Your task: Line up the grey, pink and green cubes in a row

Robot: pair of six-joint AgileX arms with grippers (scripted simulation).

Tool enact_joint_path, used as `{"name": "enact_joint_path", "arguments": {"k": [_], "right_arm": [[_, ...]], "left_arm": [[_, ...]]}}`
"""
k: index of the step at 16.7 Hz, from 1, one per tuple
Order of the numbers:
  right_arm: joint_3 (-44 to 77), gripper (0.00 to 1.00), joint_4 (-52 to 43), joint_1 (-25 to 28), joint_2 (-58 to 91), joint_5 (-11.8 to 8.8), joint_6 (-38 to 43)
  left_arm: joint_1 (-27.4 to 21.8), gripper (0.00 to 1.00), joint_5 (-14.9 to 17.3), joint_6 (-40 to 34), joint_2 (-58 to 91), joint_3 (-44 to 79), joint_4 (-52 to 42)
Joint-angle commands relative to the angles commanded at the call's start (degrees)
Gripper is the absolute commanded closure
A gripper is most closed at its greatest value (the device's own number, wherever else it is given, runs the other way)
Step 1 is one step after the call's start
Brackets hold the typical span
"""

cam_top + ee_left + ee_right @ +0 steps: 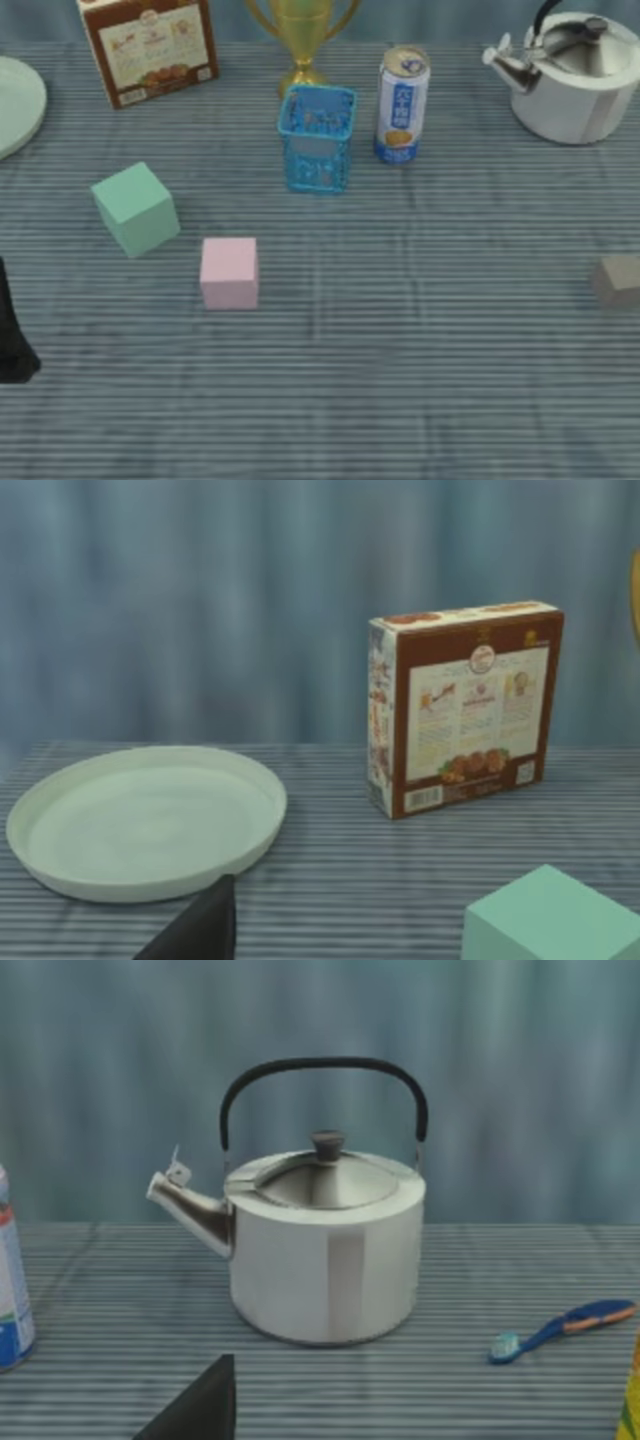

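Observation:
The mint-green cube (135, 208) sits at the left of the table, and its corner (555, 920) shows in the left wrist view. To its right and nearer the front is the pale pink cube (229, 272). The small grey-brown cube (618, 280) lies at the table's right edge. My left gripper (18, 360) is parked at the left edge, in front of the green cube and apart from it. One dark finger (205, 932) shows with its inner face bare, so the gripper is open. My right gripper is outside the top view. Its one visible finger (205, 1410) is likewise bare, so it too is open and empty.
Along the back stand a white plate (15, 100), a snack box (150, 45), a gold trophy (300, 30), a blue mesh basket (317, 138), a drink can (402, 105) and a steel kettle (575, 75). A blue toothbrush (560, 1328) lies beside the kettle.

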Motion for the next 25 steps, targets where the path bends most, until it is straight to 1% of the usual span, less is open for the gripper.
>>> {"name": "enact_joint_path", "arguments": {"k": [4,8,12,20,25], "right_arm": [[1.7,0.0,-1.2,0.1,1.8,0.0,0.0],[11.5,0.0,-7.9,0.7,12.5,0.0,-0.4],[26.2,0.0,-18.8,1.8,32.2,-0.1,-1.2],[57.7,0.0,-44.3,4.0,80.8,0.4,-3.1],[73.9,0.0,-55.9,5.0,101.6,0.4,-3.7]], "left_arm": [[0.0,0.0,0.0,0.0,0.0,0.0,0.0],[0.0,0.0,0.0,0.0,0.0,0.0,0.0],[0.0,0.0,0.0,0.0,0.0,0.0,0.0],[0.0,0.0,0.0,0.0,0.0,0.0,0.0],[0.0,0.0,0.0,0.0,0.0,0.0,0.0]]}}
